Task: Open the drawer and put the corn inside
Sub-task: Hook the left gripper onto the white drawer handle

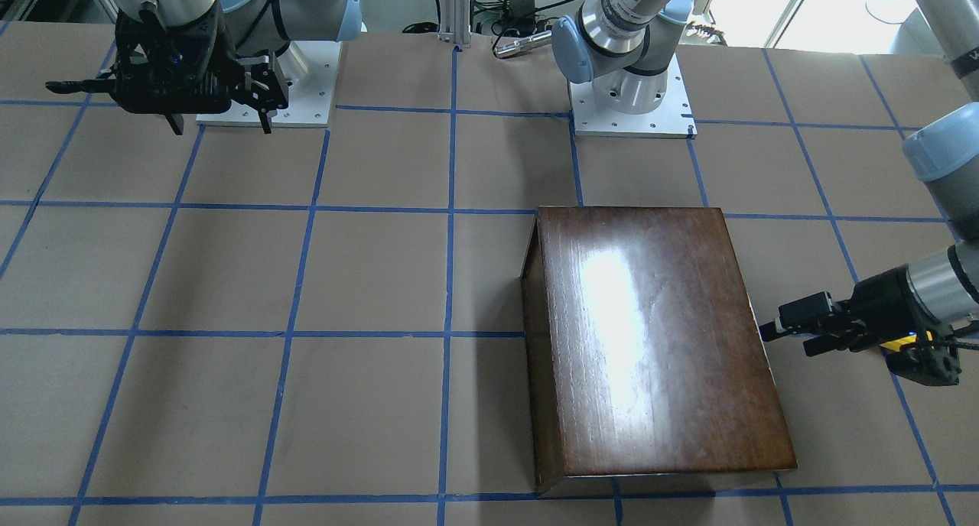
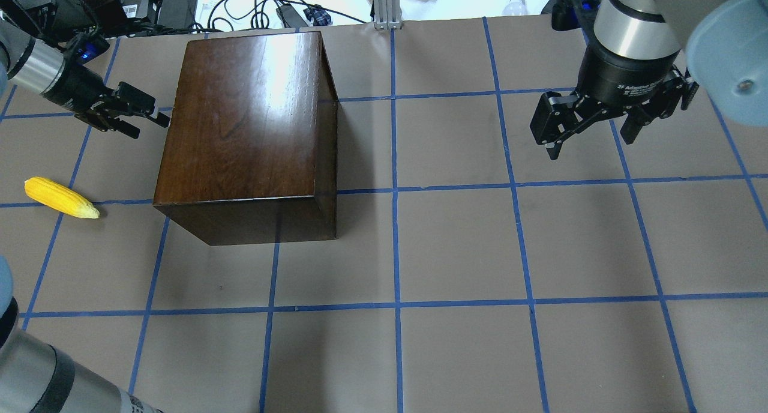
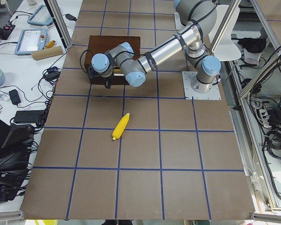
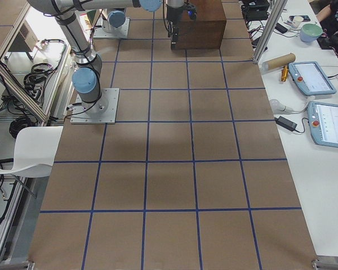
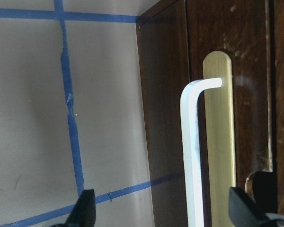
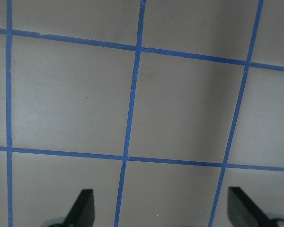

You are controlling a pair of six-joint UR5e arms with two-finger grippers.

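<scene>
corn (image 2: 60, 197) — bright yellow | box (image 2: 240, 113) — glossy dark brown | table (image 2: 456, 245) tan, blue grid

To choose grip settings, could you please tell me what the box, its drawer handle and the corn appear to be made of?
The box looks like dark-brown wood with a glossy varnish: grain lines and a bright glare on top. The drawer handle seems white plastic or painted metal, smooth, on a brass-coloured backplate. The corn looks like yellow plastic or rubber, ridged.
</scene>
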